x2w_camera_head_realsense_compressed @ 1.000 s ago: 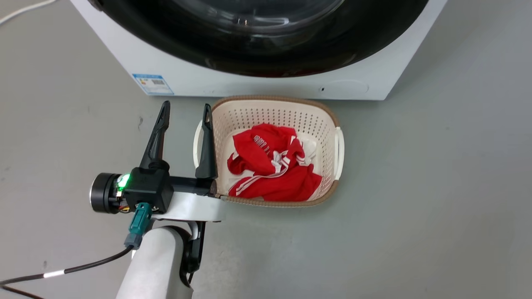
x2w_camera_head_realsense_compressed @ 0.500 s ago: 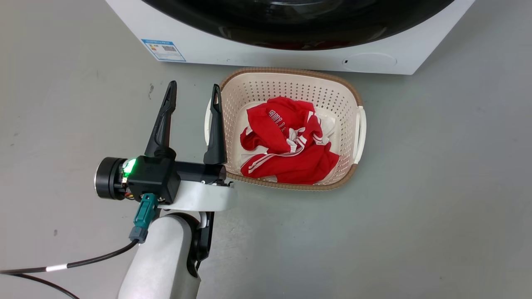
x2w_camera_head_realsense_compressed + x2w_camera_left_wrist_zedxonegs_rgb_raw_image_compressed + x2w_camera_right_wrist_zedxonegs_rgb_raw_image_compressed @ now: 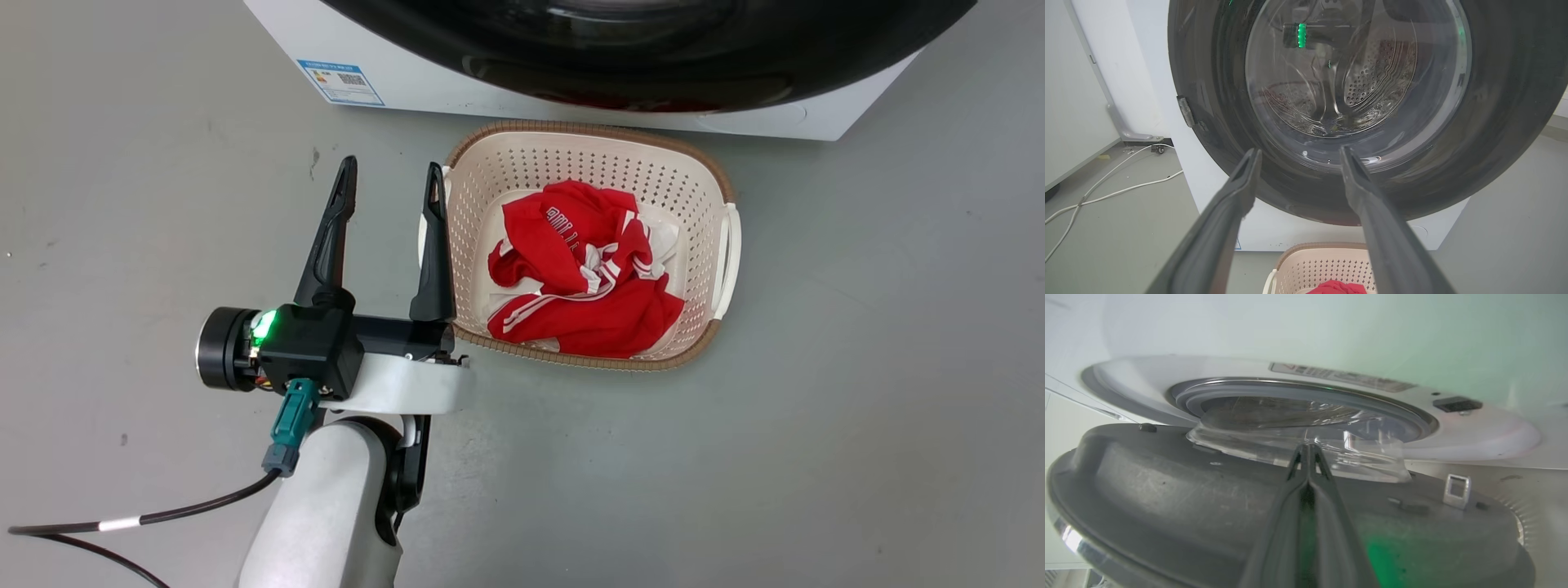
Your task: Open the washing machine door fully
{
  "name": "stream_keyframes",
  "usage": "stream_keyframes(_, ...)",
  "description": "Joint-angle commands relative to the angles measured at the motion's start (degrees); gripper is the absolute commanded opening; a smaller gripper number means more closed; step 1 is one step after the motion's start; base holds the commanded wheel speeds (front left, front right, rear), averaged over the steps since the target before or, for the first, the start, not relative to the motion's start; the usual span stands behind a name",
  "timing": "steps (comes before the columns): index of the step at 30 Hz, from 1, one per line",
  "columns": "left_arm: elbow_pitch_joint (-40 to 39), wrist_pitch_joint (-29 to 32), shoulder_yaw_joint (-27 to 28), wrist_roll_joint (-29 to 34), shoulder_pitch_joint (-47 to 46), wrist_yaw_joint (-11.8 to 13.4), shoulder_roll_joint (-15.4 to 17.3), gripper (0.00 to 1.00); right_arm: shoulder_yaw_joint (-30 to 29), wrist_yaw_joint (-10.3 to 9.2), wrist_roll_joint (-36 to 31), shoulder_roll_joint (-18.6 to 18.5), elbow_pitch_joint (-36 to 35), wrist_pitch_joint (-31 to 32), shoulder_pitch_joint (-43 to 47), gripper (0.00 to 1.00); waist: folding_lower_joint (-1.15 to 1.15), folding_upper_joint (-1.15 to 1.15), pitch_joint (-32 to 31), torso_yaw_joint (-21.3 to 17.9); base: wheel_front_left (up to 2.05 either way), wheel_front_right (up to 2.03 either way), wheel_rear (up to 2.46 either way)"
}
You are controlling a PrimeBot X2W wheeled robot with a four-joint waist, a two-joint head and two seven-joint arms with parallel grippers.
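The left gripper [image 3: 392,167] hangs with its two dark fingers spread wide and nothing between them, pointing toward the washing machine [image 3: 424,80]. A green light [image 3: 263,325] glows at its wrist and a black cable [image 3: 188,510] trails from it across the grey floor. The finger [image 3: 433,245] nearer the cream perforated laundry basket [image 3: 588,131] stands just beside the basket's handle. The basket sits on the floor close before the machine and holds a crumpled red garment [image 3: 588,286] with white stripes and white lettering too creased to read.

In the left wrist view the spread fingers frame the lower part of the washing machine door [image 3: 1502,102], a glossy black disc whose clear window shows the perforated drum behind it.

The right gripper [image 3: 1308,449], its fingers pressed together with nothing seen between them, lies along the door's grey inner face, tips at the bulging glass bowl. Whether they touch the glass cannot be told. Here the door stands ajar, apart from the machine's white front, with the grey ring [image 3: 1404,410] of the opening in view beyond the bowl and a small metal latch loop [image 3: 1457,491] standing up from the door.

A blue sticker [image 3: 341,82] low on the machine's front carries print too small to read, and the label strip [image 3: 1339,375] by the opening is blurred
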Motion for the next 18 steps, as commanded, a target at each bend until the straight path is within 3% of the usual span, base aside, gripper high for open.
stream_keyframes(1, 0.18, -0.15, -0.09, -0.29, -0.75, 0.33, 0.07, 1.0, 0.03, 0.01, 0.66, 0.12, -0.83, 1.84, 1.25, 0.0, -0.01, 0.0, -0.39, -0.04, 0.0, 0.0, 0.0)
stream_keyframes(4, 0.49, -0.15, 0.11, -0.35, -0.29, 0.32, 0.07, 1.0, -0.26, 0.01, 2.08, 0.29, -2.71, 5.96, 3.27, 0.0, -0.01, 0.0, -1.46, -0.25, 0.0, 0.0, 0.0)
stream_keyframes(5, 0.75, -0.15, 0.68, -0.5, 0.75, 0.31, 0.07, 1.0, -0.91, 0.01, 4.51, 0.48, -6.35, 11.24, 6.94, 0.0, -0.01, 0.0, -3.07, -0.85, 0.0, 0.0, 0.0)
stream_keyframes(6, 0.91, -0.15, 0.85, -0.49, 1.06, 0.25, 0.08, 1.0, -1.05, 0.0, 5.03, 0.36, -7.28, 12.31, 8.08, 0.0, -0.01, 0.0, -3.63, -1.02, 0.0, 0.0, 0.0)
stream_keyframes(18, 3.64, -0.15, 3.08, -0.37, 6.09, -1.99, 0.07, 1.0, -0.32, 0.0, 9.84, 2.95, -17.46, 17.8, 24.34, 0.0, -0.01, 0.0, -13.51, -2.15, 0.0, 0.0, 0.0)
